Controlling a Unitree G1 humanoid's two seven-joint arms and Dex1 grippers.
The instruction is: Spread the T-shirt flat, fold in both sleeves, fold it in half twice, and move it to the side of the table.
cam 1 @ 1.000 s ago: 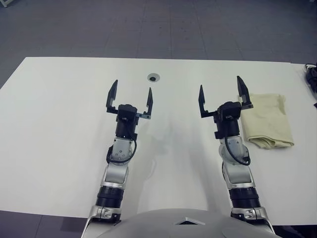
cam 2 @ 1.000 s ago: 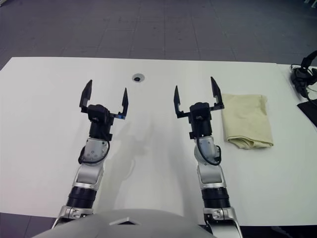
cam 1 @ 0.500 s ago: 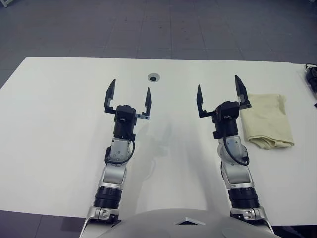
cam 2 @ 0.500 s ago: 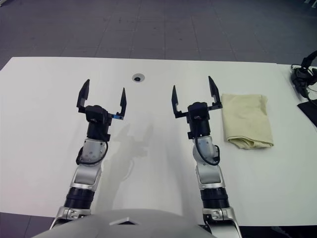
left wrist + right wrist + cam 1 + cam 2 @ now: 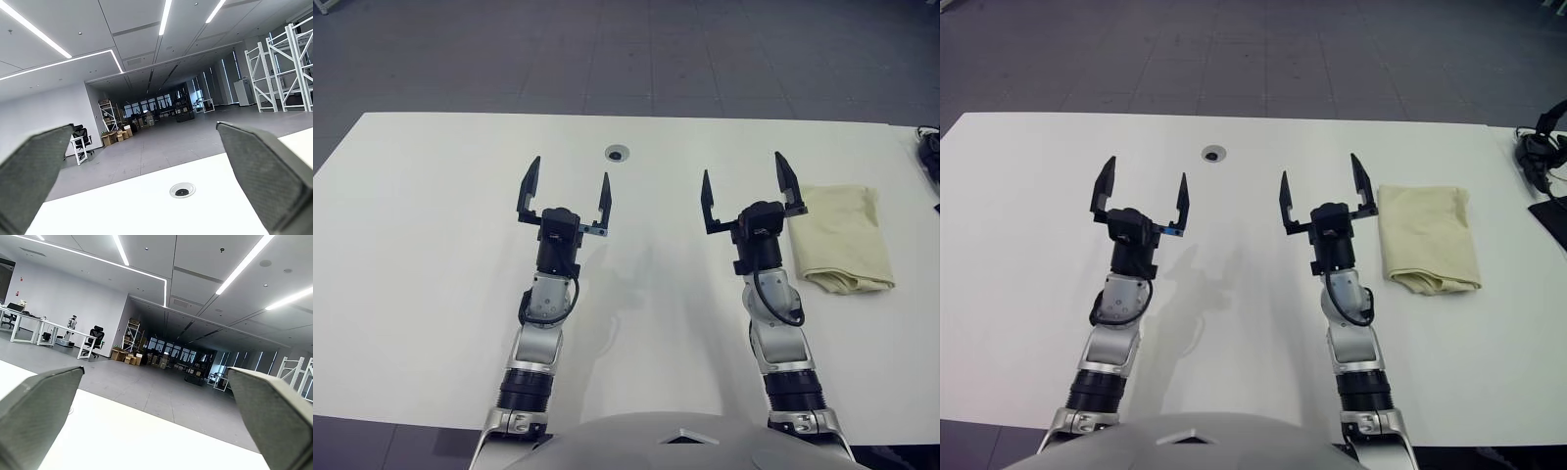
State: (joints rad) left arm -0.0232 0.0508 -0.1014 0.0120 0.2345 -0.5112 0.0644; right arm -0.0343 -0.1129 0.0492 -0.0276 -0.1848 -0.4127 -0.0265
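Observation:
The pale yellow T-shirt (image 5: 841,239) lies folded into a small rectangle near the right side of the white table (image 5: 431,274). My right gripper (image 5: 745,185) is raised just left of the shirt, fingers pointing up and open, holding nothing. My left gripper (image 5: 565,187) is raised over the table's middle left, also open with nothing in it. In the left wrist view its grey pads (image 5: 266,176) frame the far table edge, and in the right wrist view the right gripper's pads (image 5: 36,411) stand wide apart.
A round cable grommet (image 5: 618,152) sits in the table near its far edge, also seen as the grommet (image 5: 182,189) in the left wrist view. Dark cables and gear (image 5: 1538,157) lie at the table's right edge. Grey floor lies beyond.
Both grippers have barely moved; both stay open. The folded shirt has not moved.

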